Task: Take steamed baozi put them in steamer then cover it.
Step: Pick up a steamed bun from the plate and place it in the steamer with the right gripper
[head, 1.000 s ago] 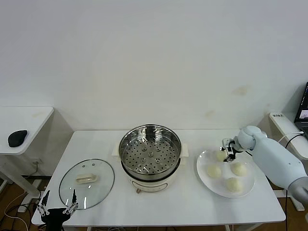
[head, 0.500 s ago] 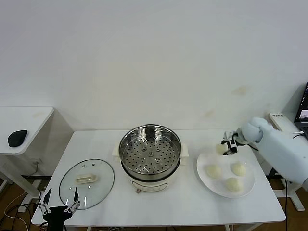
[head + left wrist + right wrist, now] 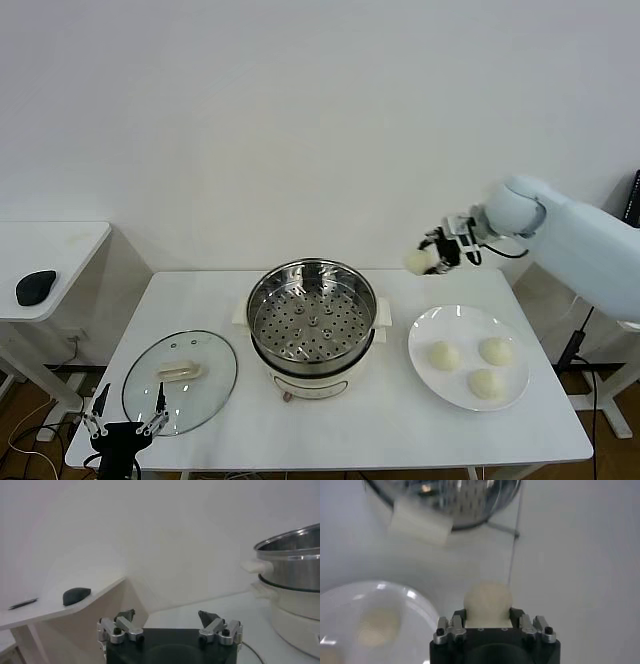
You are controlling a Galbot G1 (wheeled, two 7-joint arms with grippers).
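My right gripper (image 3: 432,255) is shut on one pale steamed baozi (image 3: 418,261), held in the air to the right of the steamer (image 3: 312,320) and above the table. In the right wrist view that baozi (image 3: 488,602) sits between the jaws of the right gripper (image 3: 488,616), with the steamer's rim (image 3: 445,500) beyond. Three more baozi (image 3: 445,355) lie on the white plate (image 3: 428,330). The steel steamer basket is empty. The glass cover (image 3: 181,380) lies flat on the table at the left. My left gripper (image 3: 124,428) waits open above the table's front left edge.
A low side table (image 3: 50,250) with a dark mouse (image 3: 36,286) stands to the far left; the left wrist view shows the mouse (image 3: 76,595) too. The steamer's side (image 3: 295,565) fills the edge of that view. A wall runs behind the table.
My right gripper has lifted one baozi off the plate and carried it up and leftward, toward the steamer. The left arm has stayed put.
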